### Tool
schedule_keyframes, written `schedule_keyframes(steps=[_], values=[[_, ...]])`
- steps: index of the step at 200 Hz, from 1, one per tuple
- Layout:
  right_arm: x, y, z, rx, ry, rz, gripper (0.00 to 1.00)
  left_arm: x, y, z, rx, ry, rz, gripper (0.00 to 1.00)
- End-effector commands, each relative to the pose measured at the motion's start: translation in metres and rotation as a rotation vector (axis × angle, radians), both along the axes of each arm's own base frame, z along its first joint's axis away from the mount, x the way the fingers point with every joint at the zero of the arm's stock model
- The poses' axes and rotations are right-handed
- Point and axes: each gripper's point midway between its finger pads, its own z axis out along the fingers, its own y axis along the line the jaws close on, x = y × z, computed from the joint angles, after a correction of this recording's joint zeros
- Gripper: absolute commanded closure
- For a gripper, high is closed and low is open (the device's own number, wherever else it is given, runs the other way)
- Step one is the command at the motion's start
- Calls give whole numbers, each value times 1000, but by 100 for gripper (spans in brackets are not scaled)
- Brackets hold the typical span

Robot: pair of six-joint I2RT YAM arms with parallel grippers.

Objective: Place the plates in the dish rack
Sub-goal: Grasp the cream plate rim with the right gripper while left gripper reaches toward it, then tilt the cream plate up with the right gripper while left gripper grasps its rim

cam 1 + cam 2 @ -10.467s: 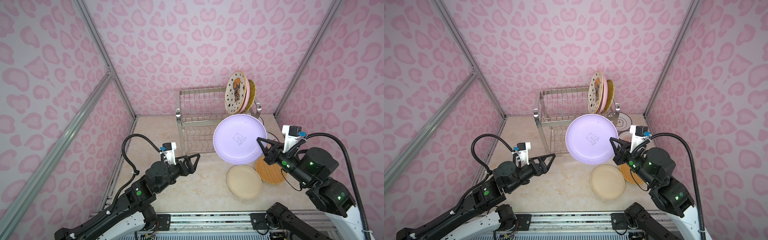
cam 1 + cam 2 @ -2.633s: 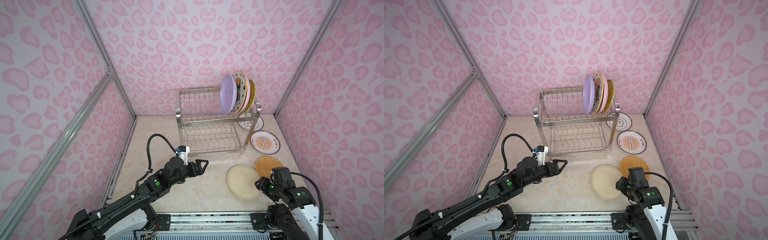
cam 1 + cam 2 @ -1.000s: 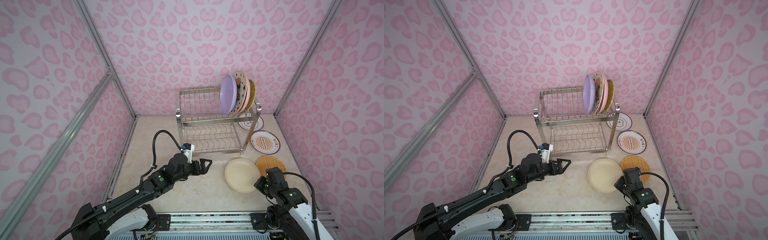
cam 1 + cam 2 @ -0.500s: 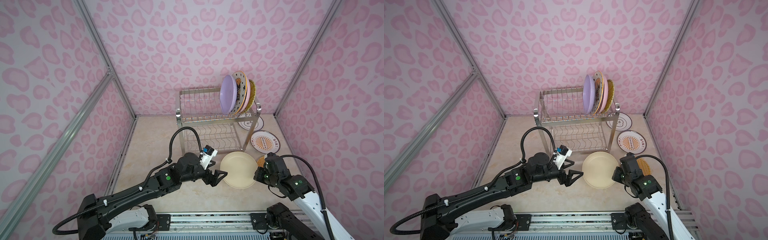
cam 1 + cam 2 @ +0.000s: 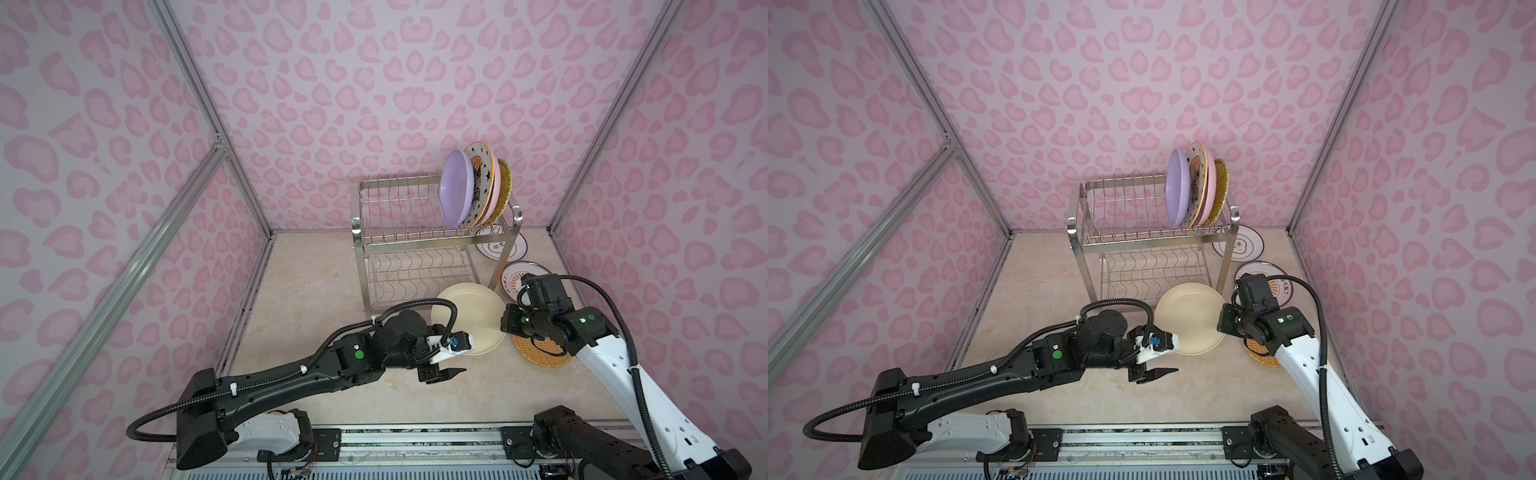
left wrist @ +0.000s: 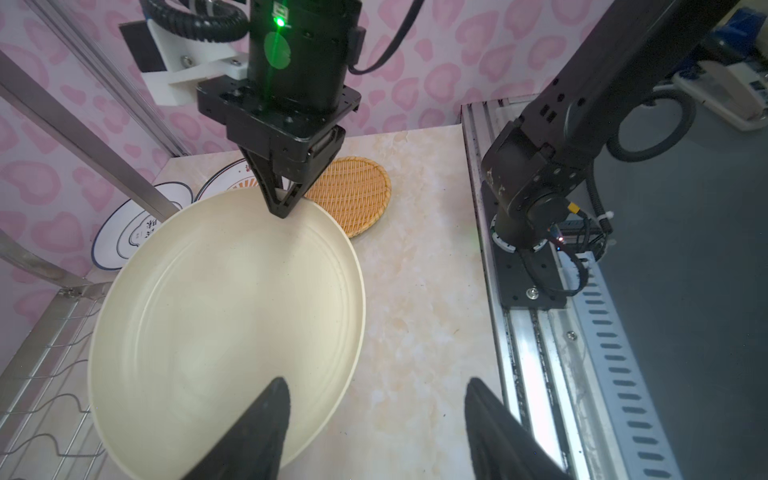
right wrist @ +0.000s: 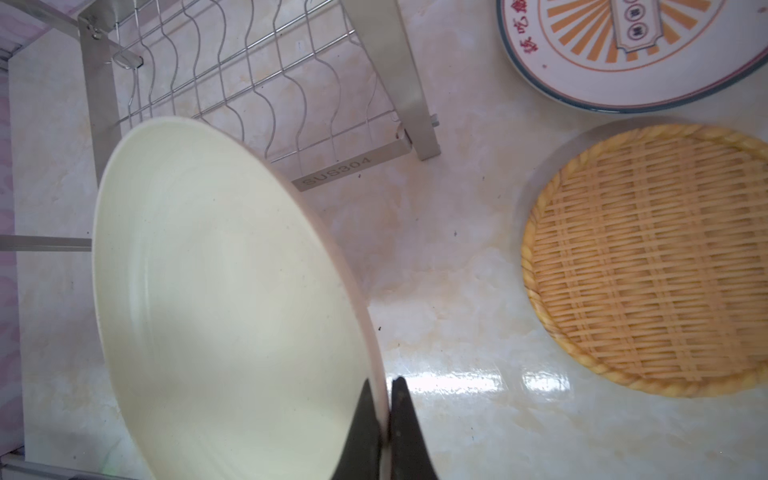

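Our right tool pinches the cream plate at its three-o'clock rim; our left tool is spread at its seven-o'clock edge.

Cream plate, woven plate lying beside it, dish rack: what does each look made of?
The cream plate: probably plastic or melamine, matte with faint specks and moulded rings; ceramic not ruled out. The woven plate: wicker or bamboo strips, interlaced, with a braided rim. The dish rack: polished stainless steel, shiny wire and a bar stamped SUS304.
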Motion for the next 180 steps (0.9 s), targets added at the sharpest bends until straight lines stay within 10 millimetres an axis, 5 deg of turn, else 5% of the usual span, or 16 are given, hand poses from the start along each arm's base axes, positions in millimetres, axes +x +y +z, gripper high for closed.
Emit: schedule_keyframes(steps=[1, 113, 180], values=[[5, 12, 5, 30, -1, 70, 100, 7, -8, 3, 19, -118, -19, 34], [7, 18, 12, 38, -20, 95, 100, 31, -50, -43, 172, -156, 22, 49], [9, 18, 15, 45, -30, 87, 100, 41, -51, -51, 206, -196, 100, 63]])
